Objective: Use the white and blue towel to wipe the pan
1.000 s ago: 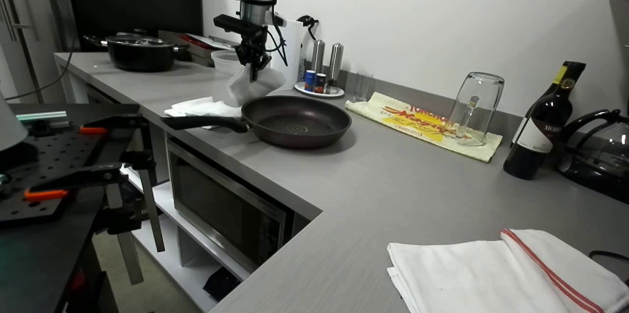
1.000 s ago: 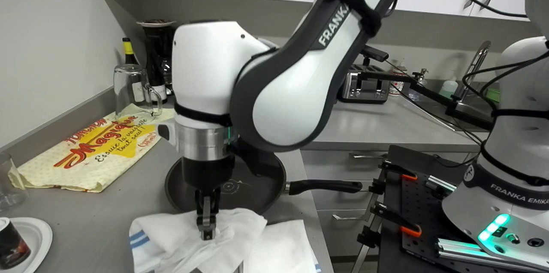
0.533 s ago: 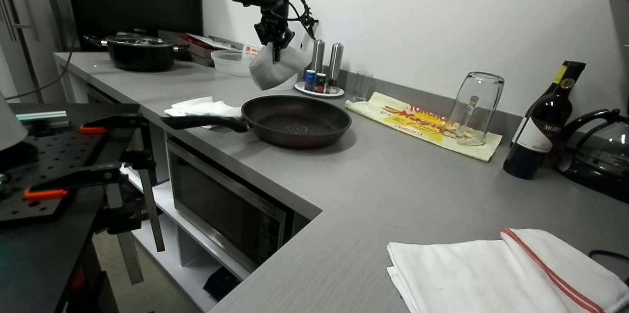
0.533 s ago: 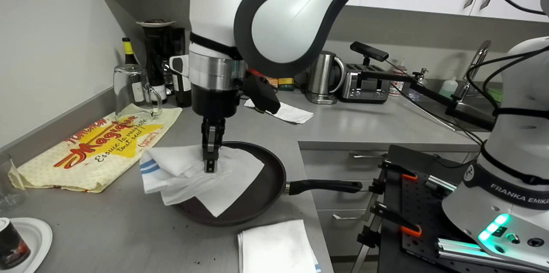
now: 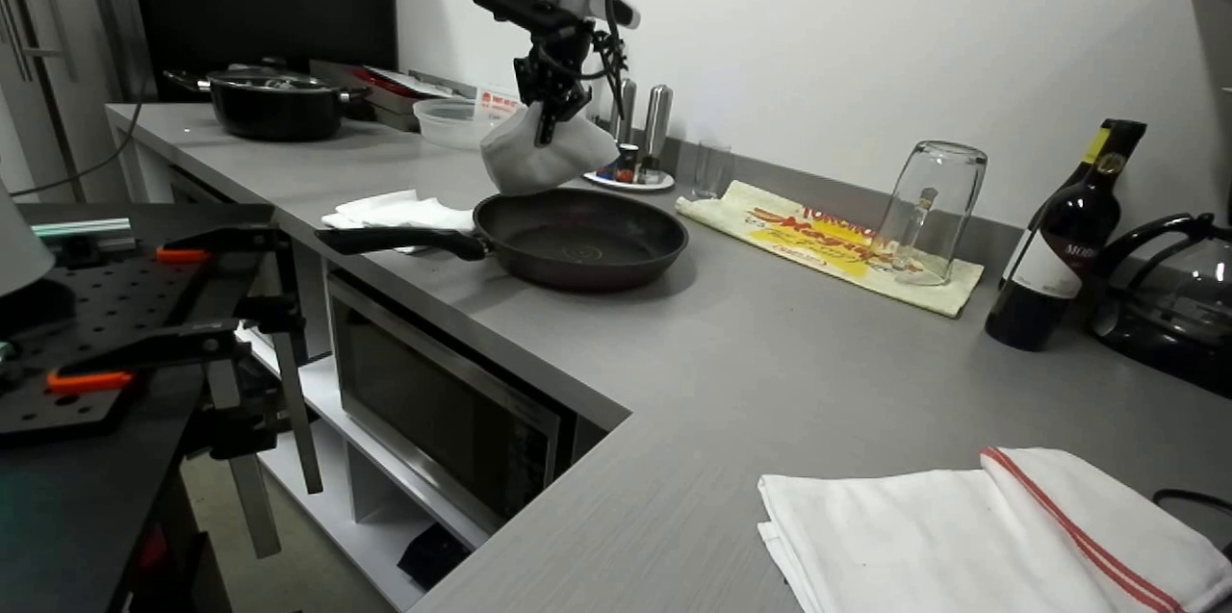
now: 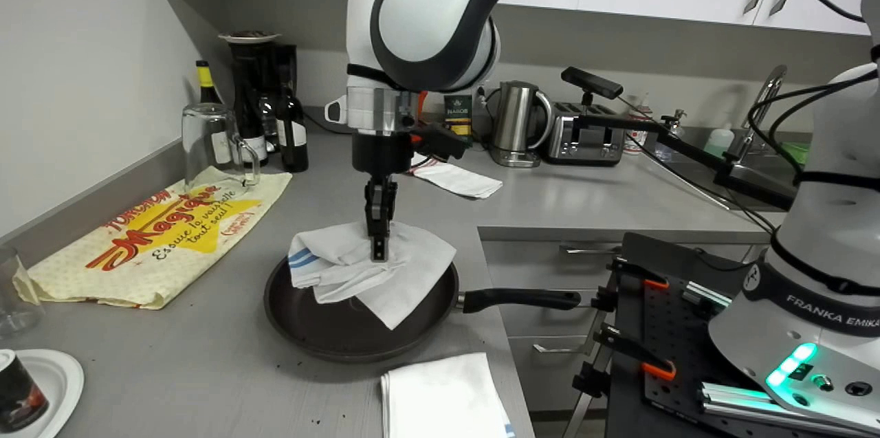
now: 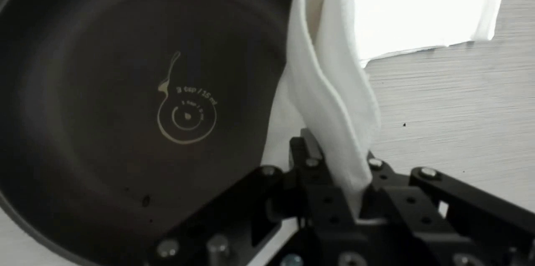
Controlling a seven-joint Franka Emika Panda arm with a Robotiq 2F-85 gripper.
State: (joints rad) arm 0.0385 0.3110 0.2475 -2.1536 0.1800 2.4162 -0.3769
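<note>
white-and-blue towel pinched between jaws, now shifted nearer handle of pan.

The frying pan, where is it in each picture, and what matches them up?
In an exterior view, the frying pan sits just left of centre, handle pointing left.
In an exterior view, the frying pan is below and left of centre, handle pointing right, partly hidden by the towel in the hand.
In the wrist view, the frying pan fills most of the left half, its handle unseen.
Landmark in all three: that same towel.
</note>
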